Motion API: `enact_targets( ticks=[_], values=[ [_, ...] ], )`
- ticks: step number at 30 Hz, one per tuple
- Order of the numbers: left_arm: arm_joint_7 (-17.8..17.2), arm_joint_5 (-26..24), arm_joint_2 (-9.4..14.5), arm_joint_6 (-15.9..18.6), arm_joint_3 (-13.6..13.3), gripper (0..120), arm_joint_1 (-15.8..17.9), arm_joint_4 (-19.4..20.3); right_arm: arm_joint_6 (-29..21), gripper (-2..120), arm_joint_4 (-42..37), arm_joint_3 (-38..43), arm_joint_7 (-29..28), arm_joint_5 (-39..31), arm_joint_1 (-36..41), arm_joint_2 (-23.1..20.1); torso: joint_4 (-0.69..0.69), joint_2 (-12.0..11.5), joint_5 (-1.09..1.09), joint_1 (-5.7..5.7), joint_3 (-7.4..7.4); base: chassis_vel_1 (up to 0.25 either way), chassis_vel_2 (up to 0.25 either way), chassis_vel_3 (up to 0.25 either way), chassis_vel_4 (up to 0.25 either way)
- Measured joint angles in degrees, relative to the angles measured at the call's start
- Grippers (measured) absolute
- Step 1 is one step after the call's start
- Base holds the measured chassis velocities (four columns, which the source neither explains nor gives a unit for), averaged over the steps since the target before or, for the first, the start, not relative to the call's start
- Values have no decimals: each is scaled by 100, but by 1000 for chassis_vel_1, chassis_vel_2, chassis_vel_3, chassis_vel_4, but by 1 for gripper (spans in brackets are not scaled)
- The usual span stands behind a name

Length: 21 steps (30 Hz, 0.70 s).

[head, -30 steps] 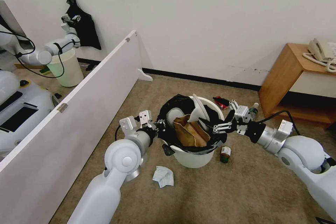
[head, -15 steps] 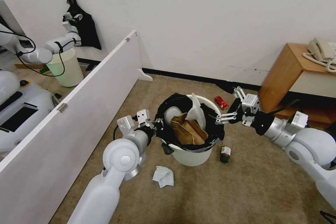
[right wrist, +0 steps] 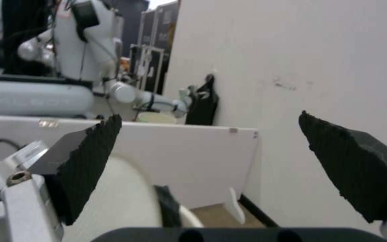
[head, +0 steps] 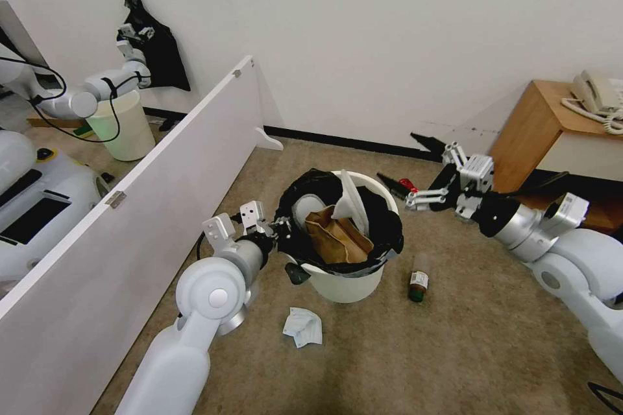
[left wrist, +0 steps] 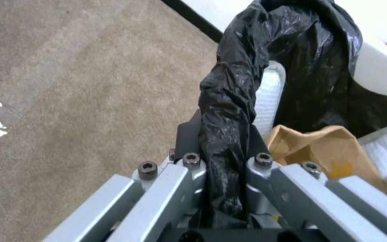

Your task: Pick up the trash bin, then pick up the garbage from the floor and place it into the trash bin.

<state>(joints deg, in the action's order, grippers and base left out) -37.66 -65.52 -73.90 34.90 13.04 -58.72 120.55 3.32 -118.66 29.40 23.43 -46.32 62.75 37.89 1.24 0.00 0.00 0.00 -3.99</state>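
I am holding the trash bin (head: 344,272) on the carpet, my left gripper (head: 279,233) clamped on its black bag (left wrist: 229,111) at the rim. My right gripper (head: 405,178) is hanging beside the bin with fingers wide apart and empty, partly covering a red can (head: 407,184). A paper bag (head: 334,237) and slipper (head: 347,198) are sticking out of the bin; a small bottle (head: 418,279) and tissue (head: 303,326) are lying near its base.

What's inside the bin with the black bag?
In the trash bin lie a brown paper bag and white slippers, one standing up. Whatever is underneath them is covered.
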Motion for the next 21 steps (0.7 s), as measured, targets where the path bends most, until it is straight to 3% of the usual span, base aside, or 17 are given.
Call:
enact_targets(
  ticks=[6, 10, 13, 20, 21],
  values=[
    [-14, -55, -13, 3, 115, 4, 43, 21, -77, 100, 120, 228, -134, -164, -18, 57, 0, 0, 0, 0, 0, 0, 0, 0, 0],
    [-14, -56, -3, 9, 196, 4, 52, 62, -487, 100, 94, 322, -636, -109, 59, 151, 0, 0, 0, 0, 0, 0, 0, 0, 0],
    [-9, -33, -3, 17, 286, 4, 71, 112, -1066, 100, 42, 326, -1285, -54, 114, 230, 1, 0, 0, 0, 0, 0, 0, 0, 0],
    [-7, -43, 35, 30, 439, 4, 89, 156, -1543, 100, 44, 199, -2050, -110, 103, 411, 0, 0, 0, 0, 0, 0, 0, 0, 0],
    [-7, -57, 59, 33, 469, 4, 88, 182, -1799, 100, 9, 146, -2359, -141, 102, 460, 0, 0, 0, 0, 0, 0, 0, 0, 0]
  ],
)
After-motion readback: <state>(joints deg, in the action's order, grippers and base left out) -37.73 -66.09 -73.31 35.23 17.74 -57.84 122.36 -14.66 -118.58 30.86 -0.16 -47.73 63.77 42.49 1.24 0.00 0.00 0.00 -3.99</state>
